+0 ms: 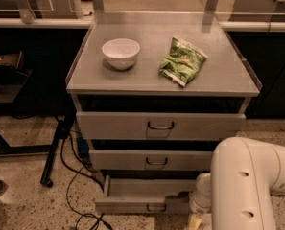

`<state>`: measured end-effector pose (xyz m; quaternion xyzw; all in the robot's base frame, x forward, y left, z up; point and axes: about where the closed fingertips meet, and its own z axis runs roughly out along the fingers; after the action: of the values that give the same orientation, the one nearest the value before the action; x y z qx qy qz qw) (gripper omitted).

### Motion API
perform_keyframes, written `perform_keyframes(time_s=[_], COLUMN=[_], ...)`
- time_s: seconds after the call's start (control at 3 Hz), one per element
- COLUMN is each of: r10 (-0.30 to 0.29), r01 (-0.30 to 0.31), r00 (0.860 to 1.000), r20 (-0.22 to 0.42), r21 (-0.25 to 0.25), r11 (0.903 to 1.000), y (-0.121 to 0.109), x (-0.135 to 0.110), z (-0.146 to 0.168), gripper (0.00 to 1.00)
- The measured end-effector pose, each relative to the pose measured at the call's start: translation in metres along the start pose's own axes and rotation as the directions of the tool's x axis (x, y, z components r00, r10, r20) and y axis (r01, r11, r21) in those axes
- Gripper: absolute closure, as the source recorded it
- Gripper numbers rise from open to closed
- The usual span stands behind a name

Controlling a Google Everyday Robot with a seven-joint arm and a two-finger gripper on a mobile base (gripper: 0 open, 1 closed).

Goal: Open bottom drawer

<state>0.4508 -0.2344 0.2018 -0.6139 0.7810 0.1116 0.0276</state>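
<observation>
The bottom drawer (pixel 132 204) is the lowest of three grey drawers in a metal cabinet. It stands pulled out a little, with its plain grey inside (pixel 149 186) showing and a small dark wire handle (pixel 156 208) at the centre of its front. My gripper (pixel 195 219) hangs low at the drawer's right front corner, mostly hidden behind my white arm (pixel 247 186), which fills the lower right of the camera view.
The middle drawer (pixel 151 160) and the top drawer (pixel 156 125) are above it. A white bowl (pixel 120 52) and a green snack bag (pixel 182 61) lie on the cabinet top (pixel 147 75). Black cables (pixel 72 186) and a stand leg (pixel 53 155) lie on the floor at left.
</observation>
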Motion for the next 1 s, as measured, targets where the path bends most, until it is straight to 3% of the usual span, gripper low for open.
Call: perform_keyframes(time_s=[0.33, 0.67, 1.0], r10=[0.004, 0.014, 0.017], r01=[-0.004, -0.018, -0.022], r00=[1.0, 0.996, 0.996], r20=[-0.023, -0.083, -0.086], r21=[-0.01, -0.052, -0.057], r11=[0.9999, 0.9985, 0.9981], y=[-0.019, -0.013, -0.01], x=[-0.007, 0.003, 0.003], z=[0.021, 0.052, 0.05], gripper=[0.0, 0.0, 0.0])
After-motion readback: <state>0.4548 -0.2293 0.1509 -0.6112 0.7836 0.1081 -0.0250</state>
